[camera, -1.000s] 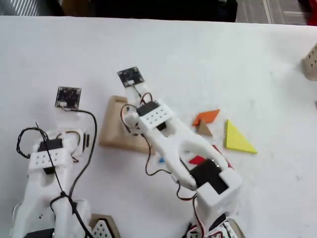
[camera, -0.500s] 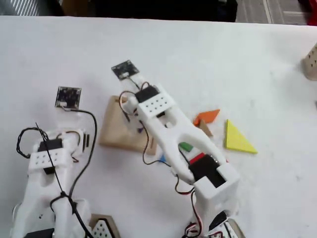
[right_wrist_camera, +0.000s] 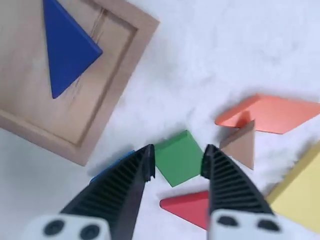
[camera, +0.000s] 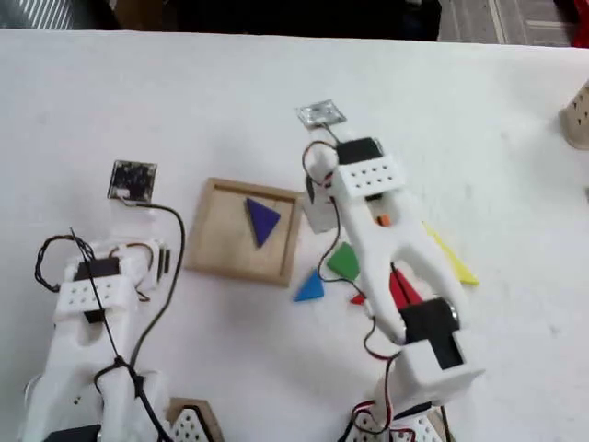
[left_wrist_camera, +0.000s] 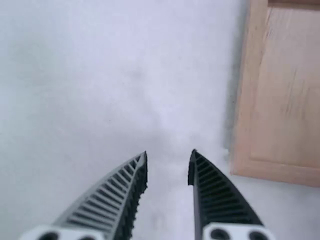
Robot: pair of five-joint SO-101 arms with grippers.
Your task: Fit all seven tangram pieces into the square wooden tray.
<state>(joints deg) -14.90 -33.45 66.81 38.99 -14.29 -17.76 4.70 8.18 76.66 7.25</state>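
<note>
The square wooden tray (camera: 213, 247) lies left of centre with one dark blue triangle (camera: 261, 221) flat inside it. Loose pieces lie to its right: a green square (camera: 344, 261), a light blue triangle (camera: 310, 287), a red triangle (camera: 398, 289) and a yellow triangle (camera: 453, 261). My right gripper (right_wrist_camera: 177, 159) hangs open over the green square (right_wrist_camera: 179, 156), one finger on each side of it. Around it lie an orange parallelogram (right_wrist_camera: 272, 114), a small tan triangle (right_wrist_camera: 242, 145), the red triangle (right_wrist_camera: 187, 206) and the tray (right_wrist_camera: 125, 60). My left gripper (left_wrist_camera: 168, 159) is open over bare table beside the tray (left_wrist_camera: 280, 100).
The right arm (camera: 368, 175) reaches over the loose pieces and hides part of them. The left arm (camera: 92, 295) sits low at the front left, with its cable looping beside the tray. A small wooden object (camera: 578, 115) stands at the far right edge.
The right arm has swung from over the tray to over the loose pieces on the right. The dark blue triangle now shows lying in the tray. The left arm has moved slightly to the right.
</note>
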